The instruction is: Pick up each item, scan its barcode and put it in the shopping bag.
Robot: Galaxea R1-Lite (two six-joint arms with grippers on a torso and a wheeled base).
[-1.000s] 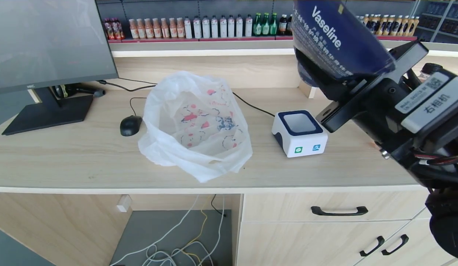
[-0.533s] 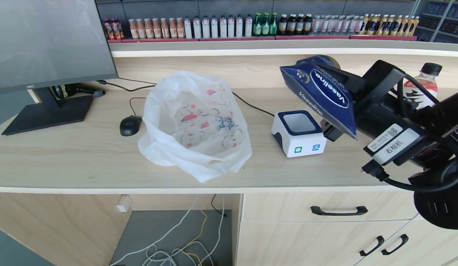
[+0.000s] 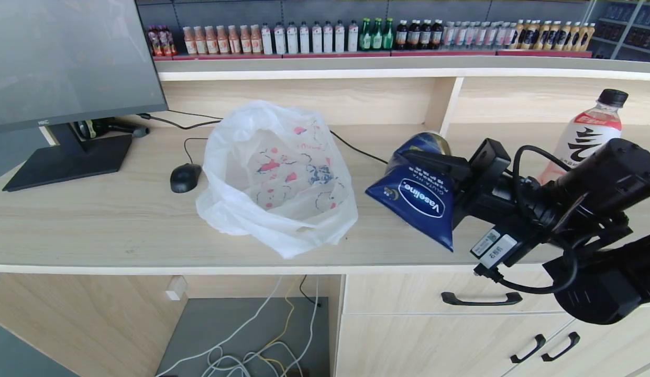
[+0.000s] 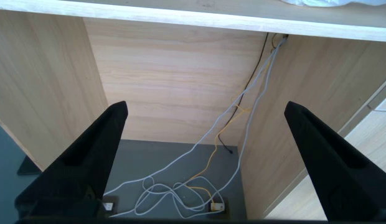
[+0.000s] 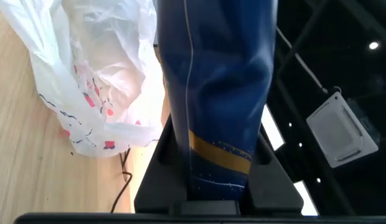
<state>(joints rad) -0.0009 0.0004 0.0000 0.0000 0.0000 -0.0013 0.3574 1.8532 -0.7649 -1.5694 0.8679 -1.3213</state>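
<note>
The wooden bench (image 3: 94,225) carried a white shopping bag (image 3: 275,178) (printed red and blue), a mouse (image 3: 185,178), a monitor (image 3: 68,63) and a bottle (image 3: 586,136).

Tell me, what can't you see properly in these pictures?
- Pouch barcode: the sides shown in head and right wrist views carry none.
- Bottle bottom: head view, behind the right arm.
- Bag bottom: head view, folds hide it.

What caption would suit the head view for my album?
Blue pouch, clamped in the right arm's jaws, over the counter beside the white shopping bag.
</note>
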